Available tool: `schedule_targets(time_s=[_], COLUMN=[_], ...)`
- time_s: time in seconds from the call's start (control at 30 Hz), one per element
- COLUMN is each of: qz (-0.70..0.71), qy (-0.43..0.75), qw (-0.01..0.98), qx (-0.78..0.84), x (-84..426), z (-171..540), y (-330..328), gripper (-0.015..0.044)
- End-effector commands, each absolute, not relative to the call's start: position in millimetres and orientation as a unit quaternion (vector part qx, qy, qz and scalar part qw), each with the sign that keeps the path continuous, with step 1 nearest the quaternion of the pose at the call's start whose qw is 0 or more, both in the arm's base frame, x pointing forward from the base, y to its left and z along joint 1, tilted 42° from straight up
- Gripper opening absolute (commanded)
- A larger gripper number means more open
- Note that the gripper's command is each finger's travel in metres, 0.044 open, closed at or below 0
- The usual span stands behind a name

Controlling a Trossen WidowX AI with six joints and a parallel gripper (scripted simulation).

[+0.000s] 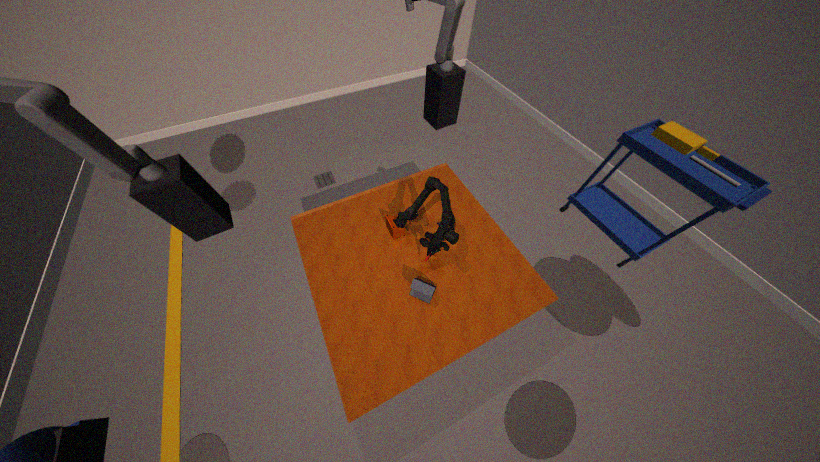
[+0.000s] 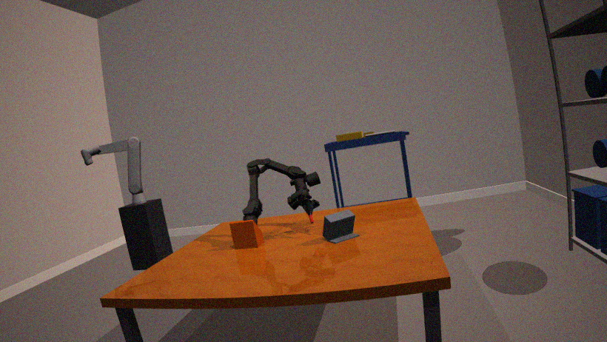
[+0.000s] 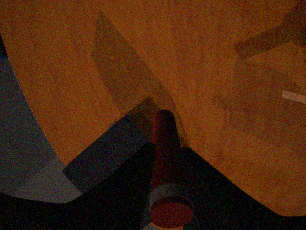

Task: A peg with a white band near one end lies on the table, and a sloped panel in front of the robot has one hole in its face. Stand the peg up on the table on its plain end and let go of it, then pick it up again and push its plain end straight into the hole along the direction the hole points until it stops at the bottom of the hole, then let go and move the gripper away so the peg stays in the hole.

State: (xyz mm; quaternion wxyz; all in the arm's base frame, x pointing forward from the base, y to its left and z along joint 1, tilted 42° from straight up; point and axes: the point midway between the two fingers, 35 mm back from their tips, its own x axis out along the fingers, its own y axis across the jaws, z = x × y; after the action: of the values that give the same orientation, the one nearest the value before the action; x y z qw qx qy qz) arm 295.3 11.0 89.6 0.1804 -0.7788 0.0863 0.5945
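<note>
The orange wedge block (image 1: 395,228) (image 2: 243,235) is standing aside, apparently unneeded. The gripper (image 1: 430,252) (image 2: 310,212) is clenching the red peg (image 1: 427,258) (image 2: 311,219) (image 3: 165,145) near its banded end, presumably keeping its plain end free for insertion into the grey sloped panel (image 1: 422,289) (image 2: 338,225) (image 3: 107,154).

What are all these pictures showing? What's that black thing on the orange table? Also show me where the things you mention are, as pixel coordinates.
The black thing is a robot arm (image 1: 447,209) (image 2: 254,186). At its end is a hand (image 1: 429,254) (image 2: 309,214), squeezing a red peg (image 1: 427,257) (image 2: 311,219) (image 3: 165,137) that has a pale band near one end.

One picture looks down from high up. Another looks across the table (image 1: 367,344) (image 2: 272,289) from the side. The third is from a camera on the arm's wrist, so the peg looks big.

On the table sit a gray block with a slanted top (image 1: 422,289) (image 2: 338,225) and an orange block (image 1: 394,227) (image 2: 243,235).
</note>
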Motion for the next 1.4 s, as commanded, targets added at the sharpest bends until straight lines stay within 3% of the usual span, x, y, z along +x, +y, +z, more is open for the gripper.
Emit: schedule_targets(time_s=[0.0,1.37], qz=[0.583,0.469], qy=[0.097,0.172], qw=[0.171,0.104], qx=[-0.788,-0.86], x=[299,346], z=[89,85], y=[9,-3], gripper=[0.0,0.0])
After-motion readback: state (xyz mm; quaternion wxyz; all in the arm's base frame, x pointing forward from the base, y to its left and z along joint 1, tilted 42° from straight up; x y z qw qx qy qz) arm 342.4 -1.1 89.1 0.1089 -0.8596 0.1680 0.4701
